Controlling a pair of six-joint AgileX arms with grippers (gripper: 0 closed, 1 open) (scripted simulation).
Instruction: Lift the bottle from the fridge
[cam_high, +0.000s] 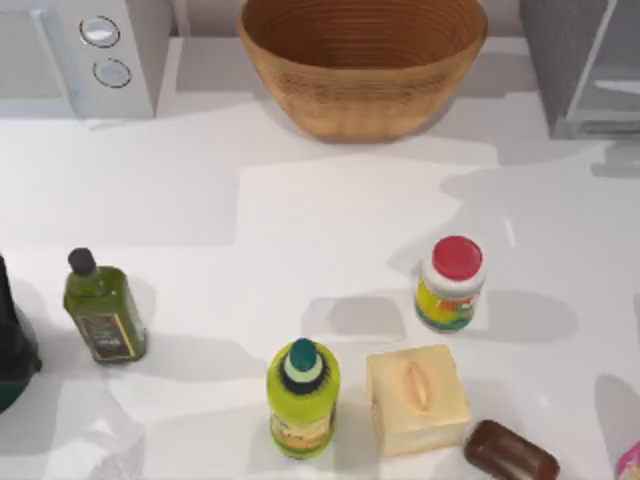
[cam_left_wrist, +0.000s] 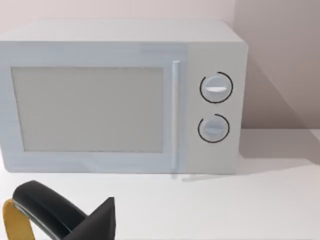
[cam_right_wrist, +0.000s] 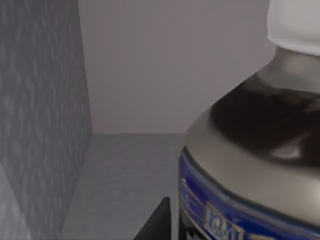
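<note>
The fridge (cam_high: 585, 70) stands at the table's back right corner, dark grey with a paler frame. In the right wrist view I look into its grey inside (cam_right_wrist: 125, 165). The bottle (cam_right_wrist: 250, 165) stands there very close to the camera, with a white cap, dark liquid and a blue label. A dark part of my right gripper (cam_right_wrist: 155, 222) shows just beside the bottle's base. My left arm (cam_high: 12, 340) is parked at the table's left edge, and a dark part of its gripper (cam_left_wrist: 60, 217) faces the white appliance.
A white appliance (cam_left_wrist: 125, 95) with two knobs stands back left, and a wooden bowl (cam_high: 362, 60) back centre. Nearer the front are an olive-oil bottle (cam_high: 103, 308), a green bottle (cam_high: 302, 397), a red-capped jar (cam_high: 451, 284), a cream box (cam_high: 416, 398) and a brown bar (cam_high: 510, 452).
</note>
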